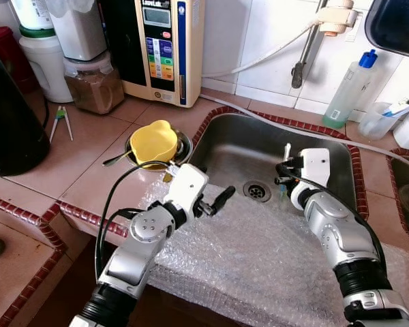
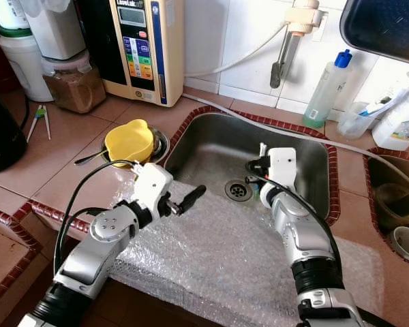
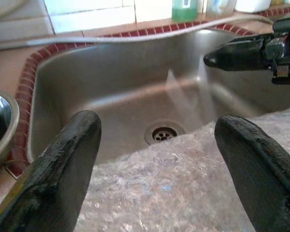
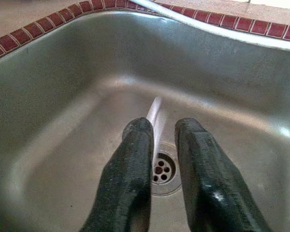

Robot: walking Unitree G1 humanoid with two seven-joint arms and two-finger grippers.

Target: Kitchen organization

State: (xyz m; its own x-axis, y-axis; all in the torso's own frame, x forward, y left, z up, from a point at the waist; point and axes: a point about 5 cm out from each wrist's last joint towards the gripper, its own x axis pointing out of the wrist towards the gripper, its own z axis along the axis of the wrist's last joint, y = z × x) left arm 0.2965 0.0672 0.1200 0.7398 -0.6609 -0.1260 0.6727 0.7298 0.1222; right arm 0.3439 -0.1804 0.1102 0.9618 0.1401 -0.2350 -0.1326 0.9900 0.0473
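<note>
A steel sink [image 1: 226, 136] with a drain [image 1: 257, 191] lies ahead. A sheet of bubble wrap [image 1: 259, 266] covers its front edge. My left gripper [image 1: 217, 203] hovers open over the wrap's left part, its fingers [image 3: 63, 164] wide apart and pointing into the basin. My right gripper [image 1: 282, 172] hangs inside the sink, just right of the drain, slightly open near a thin pale translucent stick [image 4: 154, 113] that pokes up above it [image 1: 287, 150]. On the counter left of the sink, a yellow cup [image 1: 153, 142] rests in a small metal bowl [image 1: 183, 145].
At the back left stand a water purifier [image 1: 165, 48], a jar of brown powder [image 1: 95, 85] and a black appliance [image 1: 7, 116]. A green soap bottle [image 1: 351, 88] stands behind the sink. A second basin [image 2: 395, 204] lies to the right. A hose [image 1: 259, 58] runs along the wall.
</note>
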